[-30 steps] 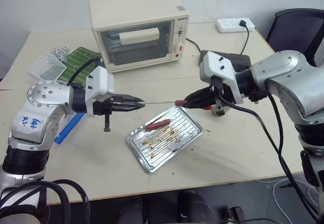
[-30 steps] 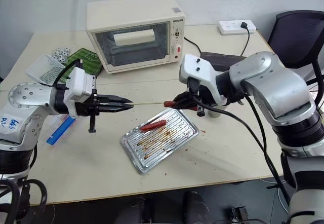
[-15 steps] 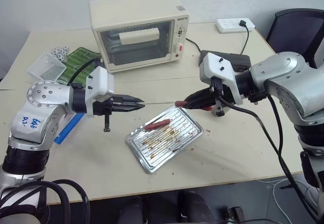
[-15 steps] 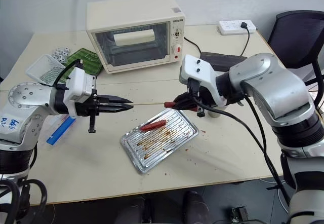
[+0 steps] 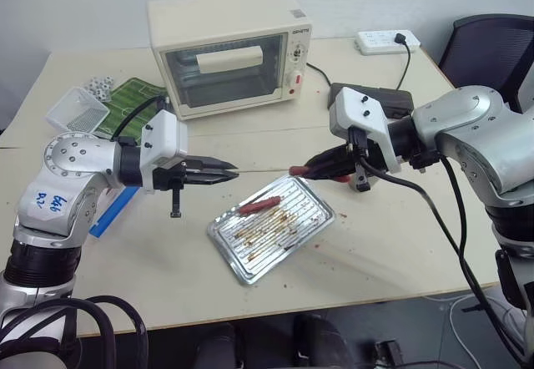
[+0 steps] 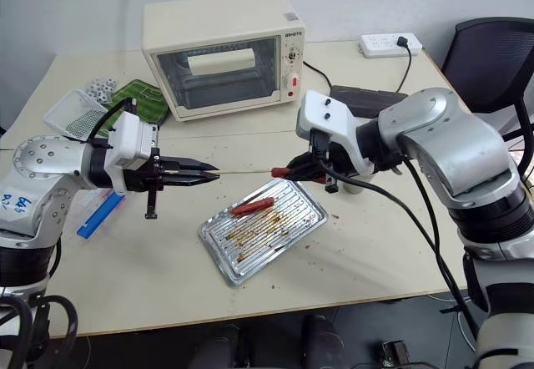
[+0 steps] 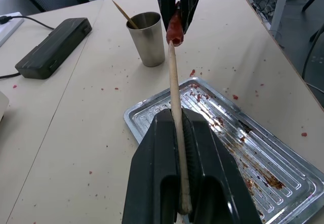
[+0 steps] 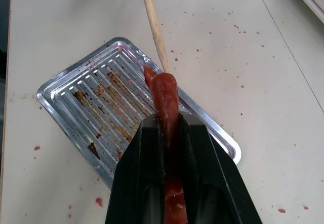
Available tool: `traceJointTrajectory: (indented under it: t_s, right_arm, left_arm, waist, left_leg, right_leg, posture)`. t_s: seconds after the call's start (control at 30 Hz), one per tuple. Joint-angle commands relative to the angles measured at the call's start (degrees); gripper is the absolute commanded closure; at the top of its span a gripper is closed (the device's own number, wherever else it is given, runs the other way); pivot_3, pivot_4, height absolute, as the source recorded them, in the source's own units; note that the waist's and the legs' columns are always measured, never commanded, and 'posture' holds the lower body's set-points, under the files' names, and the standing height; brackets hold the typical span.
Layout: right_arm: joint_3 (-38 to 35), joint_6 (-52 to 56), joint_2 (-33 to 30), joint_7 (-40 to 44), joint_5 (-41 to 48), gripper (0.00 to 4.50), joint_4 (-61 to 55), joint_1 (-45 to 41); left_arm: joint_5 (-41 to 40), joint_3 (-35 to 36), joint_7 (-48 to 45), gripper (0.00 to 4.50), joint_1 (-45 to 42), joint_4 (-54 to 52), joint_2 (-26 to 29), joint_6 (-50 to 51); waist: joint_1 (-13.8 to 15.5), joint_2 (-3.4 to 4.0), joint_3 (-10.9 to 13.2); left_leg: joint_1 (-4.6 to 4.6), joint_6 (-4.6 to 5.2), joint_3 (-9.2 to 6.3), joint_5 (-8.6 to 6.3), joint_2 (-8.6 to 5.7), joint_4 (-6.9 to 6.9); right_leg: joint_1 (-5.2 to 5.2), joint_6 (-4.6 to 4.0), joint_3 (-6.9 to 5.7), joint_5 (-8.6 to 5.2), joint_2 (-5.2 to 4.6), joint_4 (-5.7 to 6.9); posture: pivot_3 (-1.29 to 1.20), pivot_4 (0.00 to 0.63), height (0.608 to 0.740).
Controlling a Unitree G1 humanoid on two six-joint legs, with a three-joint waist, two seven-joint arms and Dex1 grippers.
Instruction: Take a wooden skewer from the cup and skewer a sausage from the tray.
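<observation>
Left hand [image 5: 219,170] clamped shut on the wooden skewer [image 5: 263,169], stick running level out of its fingertips straight toward the right hand [image 5: 315,169]. Right hand closed on the sausage [image 8: 164,95], its free end facing the skewer tip. Tip meets the sausage end; whether it has entered, cannot tell. Skewer and sausage axes look nearly in line, so the push probably runs along that line. Both held above the tray [image 5: 225,240], where a second sausage [image 5: 259,204] lies. Cup [image 7: 146,39] on the tabletop [image 5: 375,244] beyond the right hand.
</observation>
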Motion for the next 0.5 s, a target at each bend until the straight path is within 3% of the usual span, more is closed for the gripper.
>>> traceJointTrajectory:
  t_s: [0.03, 0.5]
  right_arm:
    - [-1.8, -0.85, -0.59, -0.3, -0.01, 4.17, -0.46, -0.05]
    - [-0.86, -1.17, 2.44, -1.41, -0.68, 4.17, 0.94, -1.79]
  left_arm:
    - [-0.2, 1.29, -0.15, 4.5, -0.77, -0.35, 0.42, -0.98]
    - [-0.07, 0.31, -0.31, 4.5, -1.79, -0.14, -0.47, -0.88]
  waist:
    - [0.0, 0.0, 0.0]
    - [0.0, 0.0, 0.0]
  left_leg:
    - [0.0, 0.0, 0.0, 0.0, 0.0, 0.0]
    - [-0.07, 0.0, 0.01, 0.0, 0.0, 0.14]
  right_leg:
    - [0.0, 0.0, 0.0, 0.0, 0.0, 0.0]
    - [0.0, 0.0, -0.02, 0.0, 0.04, 0.05]
  posture:
    - [0.0, 0.15, 0.74]
    - [0.0, 0.15, 0.74]
